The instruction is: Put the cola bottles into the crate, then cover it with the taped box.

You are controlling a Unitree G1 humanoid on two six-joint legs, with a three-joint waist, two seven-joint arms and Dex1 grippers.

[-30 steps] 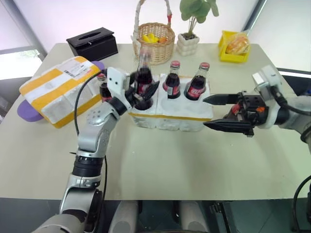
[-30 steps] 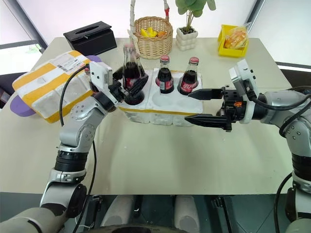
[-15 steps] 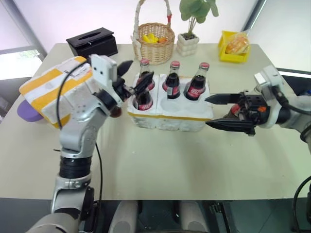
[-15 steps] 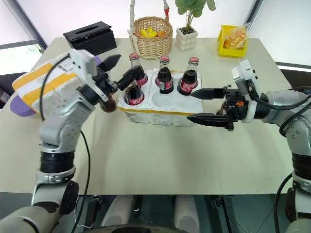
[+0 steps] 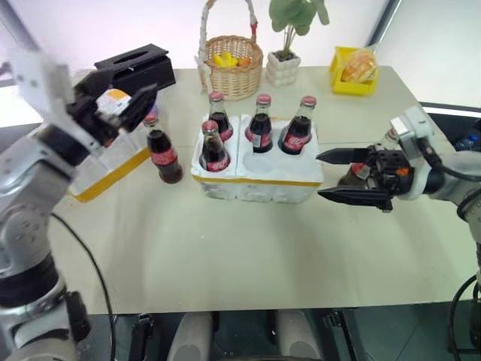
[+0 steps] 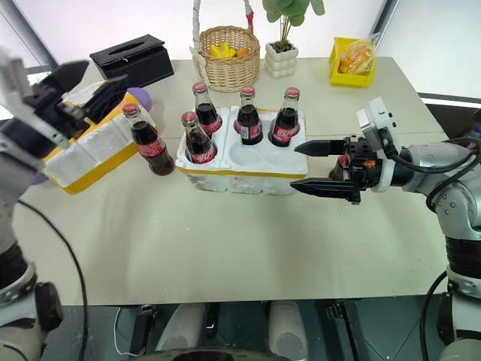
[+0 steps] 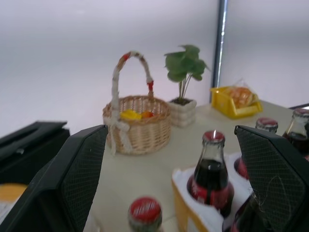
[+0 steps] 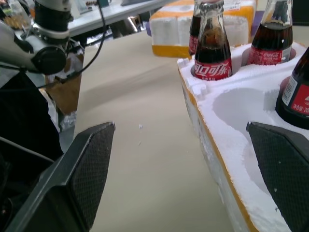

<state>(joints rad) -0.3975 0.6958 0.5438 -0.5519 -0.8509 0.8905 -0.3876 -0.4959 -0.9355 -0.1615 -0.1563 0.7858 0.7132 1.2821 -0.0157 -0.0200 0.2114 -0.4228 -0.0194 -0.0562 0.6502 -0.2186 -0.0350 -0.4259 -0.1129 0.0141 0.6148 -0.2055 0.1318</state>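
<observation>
my left gripper is wide open and holds nothing; its two black fingers hang in the air above the large white foam box with broad yellow tape bands, which lies at the left side of the table. my right gripper is also fully open and empty, pointing to the left, just beside the right end of the low white foam crate with a yellow tape band, with a small gap to it.

four small glass cola bottles with red caps stand in the crate: one in the front left well and three in the back row. the front middle and front right wells have no bottle in them. a fifth bottle stands on the table between the taped box and the crate, close to both. behind my right gripper there is one more bottle, mostly hidden by the fingers.
</observation>
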